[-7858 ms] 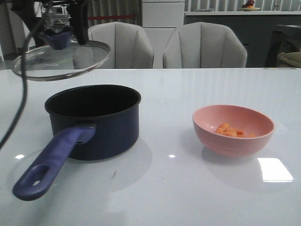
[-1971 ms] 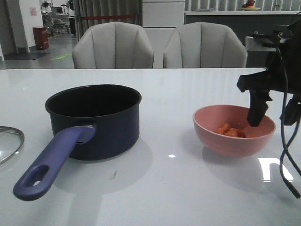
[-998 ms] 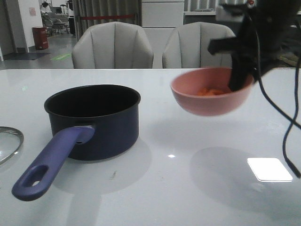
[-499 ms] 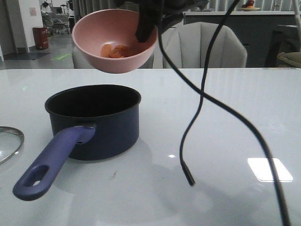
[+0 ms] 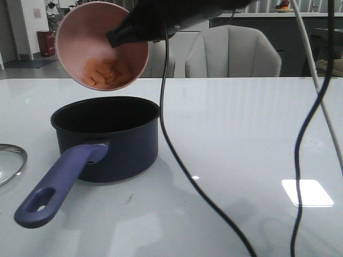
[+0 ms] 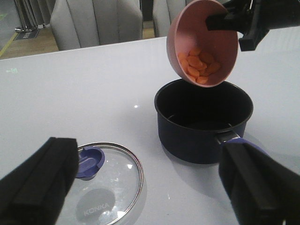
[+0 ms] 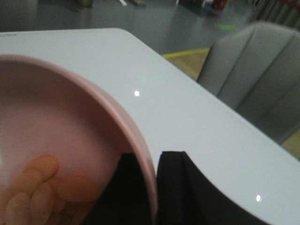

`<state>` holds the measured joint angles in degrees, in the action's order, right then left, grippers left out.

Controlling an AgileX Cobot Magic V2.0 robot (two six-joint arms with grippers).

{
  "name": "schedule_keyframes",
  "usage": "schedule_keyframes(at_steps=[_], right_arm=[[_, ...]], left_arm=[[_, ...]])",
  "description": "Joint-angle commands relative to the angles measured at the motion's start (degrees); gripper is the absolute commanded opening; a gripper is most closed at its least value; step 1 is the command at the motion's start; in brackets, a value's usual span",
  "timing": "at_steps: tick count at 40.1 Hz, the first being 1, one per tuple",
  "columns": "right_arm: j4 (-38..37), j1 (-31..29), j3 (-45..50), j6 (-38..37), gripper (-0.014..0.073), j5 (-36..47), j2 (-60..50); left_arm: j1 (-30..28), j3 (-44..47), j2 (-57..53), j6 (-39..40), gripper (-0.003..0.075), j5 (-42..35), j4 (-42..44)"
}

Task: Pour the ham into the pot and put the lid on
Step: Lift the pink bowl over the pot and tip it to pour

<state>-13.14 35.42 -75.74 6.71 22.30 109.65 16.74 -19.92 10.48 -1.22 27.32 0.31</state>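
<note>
On the counter [image 5: 225, 134], toward its left side, stands the pot [image 5: 106, 138], upright, dark navy, inside looks bare, long purple-blue handle [image 5: 59, 184] pointing at the near-left corner. Just past the handle, at the left edge, lies the lid [image 6: 105, 180], flat on the counter, blue knob up, KONKA lettering readable in the left wrist view; only a sliver of its rim shows in the front view. Lid and pot are apart, not touching.

Above the pot, in the air, the pink bowl [image 5: 102, 45] is tipped steeply, mouth facing the near side and down, its lower rim above the pot's far-left rim. The right gripper [image 7: 140, 187] holds it, jaws pinching the bowl rim, one finger inside, one outside.

The ham [image 6: 198, 65] sits bunched at the bowl's low side near the lip, orange chunks, all in the bowl, none seen in the pot.

The left gripper [image 6: 150, 187] hangs over the lid, jaws spread wide, holding nothing, one finger each side of lid and pot handle.

Black cables [image 5: 177, 160] dangle in front across the counter.
</note>
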Motion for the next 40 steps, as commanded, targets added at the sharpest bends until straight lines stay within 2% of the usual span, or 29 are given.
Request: schedule_keyframes(at_steps=[1,8,13,15,18,23,27,34,40], right_arm=[[0.1,0.0,0.0,7.8,0.0146,13.4,-2.5],[2.3,0.1,0.0,23.3,0.0146,14.1,-2.1],[9.9,0.6,0.0,35.1,0.0146,16.8,-2.0],[13.1,1.1,0.2,38.9,0.0146,19.4,-2.0],[15.4,2.3,1.8,43.8,0.0146,28.0,-1.7],[15.4,3.9,3.7,47.9,0.0146,41.6,-0.1],[15.4,4.4,4.2,49.6,0.0146,47.1,1.4],[15.3,4.4,4.2,50.5,0.0146,51.2,4.1],[16.4,4.4,4.2,49.3,0.0146,50.0,5.3]], left_arm=[[0.3,-1.6,0.6,0.2,0.0636,-4.9,-0.3],[0.3,-1.6,0.6,0.2,0.0636,-4.9,-0.3],[0.3,-1.6,0.6,0.2,0.0636,-4.9,-0.3],[0.3,-1.6,0.6,0.2,0.0636,-4.9,-0.3],[0.3,-1.6,0.6,0.2,0.0636,-4.9,-0.3],[0.3,-1.6,0.6,0.2,0.0636,-4.9,-0.3],[0.3,-1.6,0.6,0.2,0.0636,-4.9,-0.3],[0.3,-1.6,0.6,0.2,0.0636,-4.9,-0.3],[0.3,-1.6,0.6,0.2,0.0636,-4.9,-0.3]])
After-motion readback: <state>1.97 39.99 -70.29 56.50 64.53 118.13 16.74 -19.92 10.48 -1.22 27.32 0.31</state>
